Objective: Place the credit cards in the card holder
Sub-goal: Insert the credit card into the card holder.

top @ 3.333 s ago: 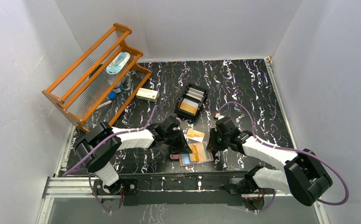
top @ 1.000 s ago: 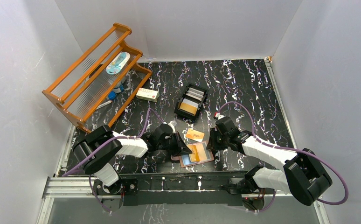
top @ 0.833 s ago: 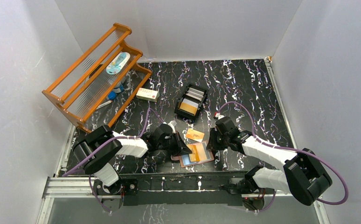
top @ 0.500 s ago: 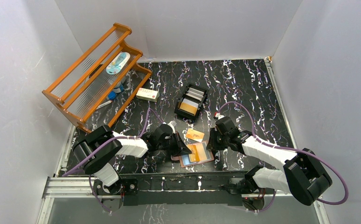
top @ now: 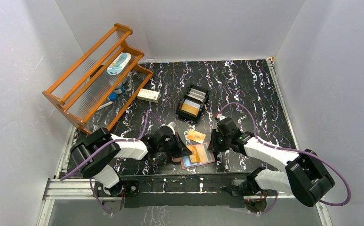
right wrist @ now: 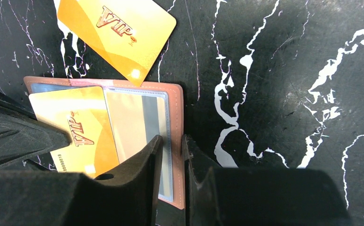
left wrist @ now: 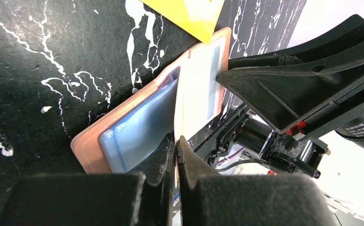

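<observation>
The salmon-brown card holder lies open near the front edge; it also shows in the right wrist view and the left wrist view. My left gripper is shut on a gold VIP credit card, seen edge-on, which lies over the holder's clear sleeves. My right gripper is shut on the holder's right edge. A second gold card lies loose on the table just behind the holder.
A black slotted tray with several more cards stands behind the holder. A white-and-red small box lies at mid left. A wooden rack with small items fills the back left. White walls enclose the table.
Since 3.3 s ago my left gripper has shifted slightly left and nearer, still holding the gold card at the holder. Over the last second almost nothing has moved. The right arm holds still.
</observation>
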Tool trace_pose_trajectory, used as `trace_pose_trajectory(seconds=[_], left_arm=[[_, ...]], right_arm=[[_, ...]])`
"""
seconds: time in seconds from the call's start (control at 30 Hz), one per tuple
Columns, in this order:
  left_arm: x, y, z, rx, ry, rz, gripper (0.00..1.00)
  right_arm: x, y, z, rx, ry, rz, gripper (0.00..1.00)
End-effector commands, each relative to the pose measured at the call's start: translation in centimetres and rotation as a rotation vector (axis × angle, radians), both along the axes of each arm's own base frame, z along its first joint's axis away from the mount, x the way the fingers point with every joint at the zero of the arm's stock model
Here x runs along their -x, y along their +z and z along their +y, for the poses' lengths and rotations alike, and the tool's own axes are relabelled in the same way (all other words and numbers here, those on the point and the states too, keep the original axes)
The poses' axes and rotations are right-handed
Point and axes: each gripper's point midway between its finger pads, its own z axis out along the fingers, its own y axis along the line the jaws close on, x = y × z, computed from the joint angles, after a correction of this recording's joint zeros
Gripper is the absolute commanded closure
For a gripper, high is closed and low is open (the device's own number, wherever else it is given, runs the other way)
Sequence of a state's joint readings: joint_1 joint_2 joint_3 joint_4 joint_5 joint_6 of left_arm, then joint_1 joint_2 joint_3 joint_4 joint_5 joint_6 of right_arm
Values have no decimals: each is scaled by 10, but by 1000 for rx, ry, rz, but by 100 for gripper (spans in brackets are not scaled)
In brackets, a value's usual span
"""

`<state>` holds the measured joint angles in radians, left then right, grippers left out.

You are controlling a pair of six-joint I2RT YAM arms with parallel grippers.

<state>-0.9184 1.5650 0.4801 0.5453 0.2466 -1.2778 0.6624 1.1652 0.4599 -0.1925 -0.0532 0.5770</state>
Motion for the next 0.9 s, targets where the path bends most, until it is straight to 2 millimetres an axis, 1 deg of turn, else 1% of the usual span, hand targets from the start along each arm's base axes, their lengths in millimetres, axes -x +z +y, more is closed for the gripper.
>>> trace_pose_trajectory(seconds=[0.0,0.17,0.27,0.33,0.53,0.63,0.8,0.87], left_arm=[[-2,2,-1,12,11,-26,100],[-2,3,-6,19,-24,-44,100],[0,-1,-8,13,-35,-33,100],[1,-6,-7,5,-31,-19,100],[1,-6,-3,4,-7,-21,100],[0,-9,-2,-12,-2,-16,100],[5,-19,1,-53,8,36,100],[6,-18,1,-57,11,43,100]], right_arm=[[14,-15,-10,55,1,58,72],[13,-15,-10,54,1,58,72],[14,-15,-10,55,1,60,72],[14,-16,-10,56,1,61,72],[13,-14,-10,53,1,56,72],[14,-15,-10,52,2,57,72],[13,-15,-10,55,3,58,72],[13,-15,-10,54,3,58,72]])
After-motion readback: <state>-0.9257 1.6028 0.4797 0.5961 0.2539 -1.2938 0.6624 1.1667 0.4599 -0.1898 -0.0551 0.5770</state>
